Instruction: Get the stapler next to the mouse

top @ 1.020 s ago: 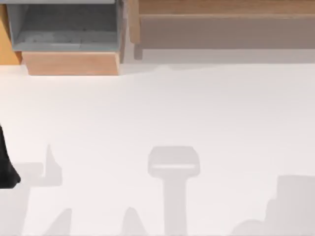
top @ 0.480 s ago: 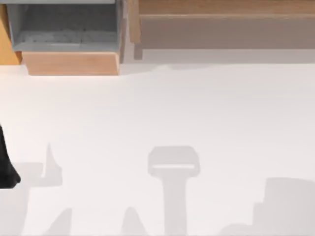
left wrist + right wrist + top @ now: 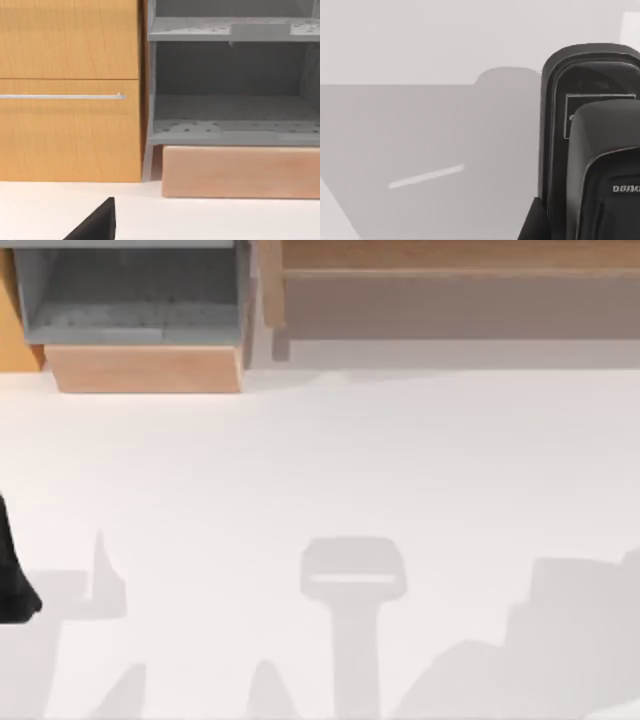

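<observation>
Looked barely started tbh: had the black stapler sitting right under the right wrist camera on the white table, couldn't tell fingers open or closed, still needed grabbing and moving to the mouse.

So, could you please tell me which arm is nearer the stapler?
Right: the stapler sits close before its wrist camera. The left arm is at the table's left edge, facing the wooden cabinet.

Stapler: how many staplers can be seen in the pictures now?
1. The black stapler shows in the right wrist view, lying on the white table close below that camera. More could sit outside what the cameras cover.
</observation>
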Controlling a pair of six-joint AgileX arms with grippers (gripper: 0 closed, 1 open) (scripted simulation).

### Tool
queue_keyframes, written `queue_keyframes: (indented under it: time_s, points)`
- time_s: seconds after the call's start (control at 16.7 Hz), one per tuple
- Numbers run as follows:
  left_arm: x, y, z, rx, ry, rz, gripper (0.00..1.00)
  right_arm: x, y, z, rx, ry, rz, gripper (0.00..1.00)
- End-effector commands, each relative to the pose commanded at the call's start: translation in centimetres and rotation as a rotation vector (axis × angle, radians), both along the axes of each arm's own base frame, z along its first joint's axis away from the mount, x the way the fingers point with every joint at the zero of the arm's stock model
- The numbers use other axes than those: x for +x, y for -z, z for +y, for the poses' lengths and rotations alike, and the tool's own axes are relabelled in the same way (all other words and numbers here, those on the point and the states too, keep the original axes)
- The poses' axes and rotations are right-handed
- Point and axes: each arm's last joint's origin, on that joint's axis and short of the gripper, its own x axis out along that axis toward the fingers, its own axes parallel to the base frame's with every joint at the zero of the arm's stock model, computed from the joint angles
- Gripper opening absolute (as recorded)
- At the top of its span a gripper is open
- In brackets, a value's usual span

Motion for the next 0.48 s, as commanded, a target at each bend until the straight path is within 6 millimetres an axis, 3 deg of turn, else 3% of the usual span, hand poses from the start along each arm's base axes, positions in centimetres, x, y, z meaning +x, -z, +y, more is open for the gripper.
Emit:
queue_keyframes:
  time_s: [0.48]
  points:
    - [0.0, 0.0, 0.0, 0.0, 0.0, 0.0, 1.0, 10.5, -1.4, -5.5, 0.041, -0.191, 0.019, 0.0]
